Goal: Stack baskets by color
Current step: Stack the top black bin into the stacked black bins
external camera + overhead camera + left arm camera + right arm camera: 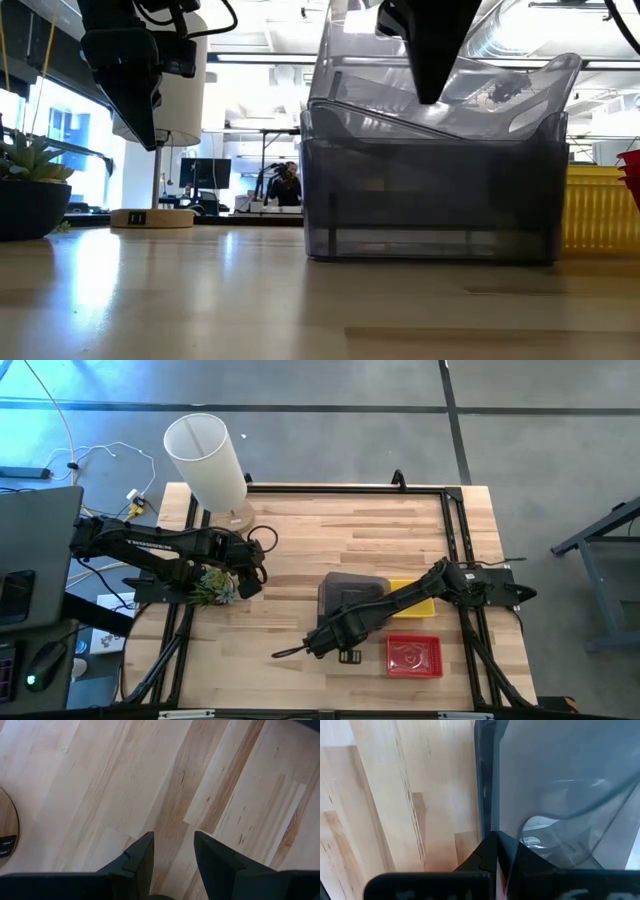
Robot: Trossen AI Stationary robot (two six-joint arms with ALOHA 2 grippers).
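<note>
The grey basket stack [435,190] is being worked on at the near middle of the table [300,560]: an upper grey basket [450,95] is sitting tilted in the lower one, not yet seated. The right gripper [497,855] is being held closed, its fingers pinching that upper basket's rim. The grey stack appears to be the step in hand; next, a level press down and a release seem to be called for. Just beyond, the yellow baskets [420,600] and the red baskets [414,656] are lying beside the grey ones. Farther off, the left gripper [172,862] is being kept partly open and empty over bare wood, near the potted plant [210,586] and the white lamp shade [205,458].
</note>
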